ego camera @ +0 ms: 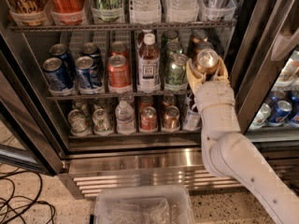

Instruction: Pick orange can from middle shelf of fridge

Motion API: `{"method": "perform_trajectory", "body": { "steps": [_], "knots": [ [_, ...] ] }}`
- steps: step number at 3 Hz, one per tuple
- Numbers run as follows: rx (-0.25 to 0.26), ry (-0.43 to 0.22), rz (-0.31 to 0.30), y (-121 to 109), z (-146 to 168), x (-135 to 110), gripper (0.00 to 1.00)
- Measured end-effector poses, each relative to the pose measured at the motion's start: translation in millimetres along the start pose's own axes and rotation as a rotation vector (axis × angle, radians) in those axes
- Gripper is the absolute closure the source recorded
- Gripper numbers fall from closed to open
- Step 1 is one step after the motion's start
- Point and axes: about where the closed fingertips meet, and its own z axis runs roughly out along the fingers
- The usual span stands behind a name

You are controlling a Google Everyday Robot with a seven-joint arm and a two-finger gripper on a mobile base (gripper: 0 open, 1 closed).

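The white arm comes in from the bottom right corner and goes up and to the left. It bends at a fat round joint. From there the wrist stands almost straight up. The gripper sits on top of the wrist, a bit right of the middle of the view. Its jaws hug the orange can, one on each side.
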Motion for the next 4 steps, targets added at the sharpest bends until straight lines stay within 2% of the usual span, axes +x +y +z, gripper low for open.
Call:
{"method": "perform_trajectory", "body": {
  "steps": [1,2,3,4],
  "knots": [
    [-0.089,-0.123,-0.018,5,-56,-63,1.00],
    [-0.160,-0.140,-0.042,-11,-93,-94,1.00],
    [-0.171,-0.034,-0.008,-64,-108,-95,1.00],
    [-0.235,0.012,-0.016,-52,-108,-96,1.00]
  ]
}}
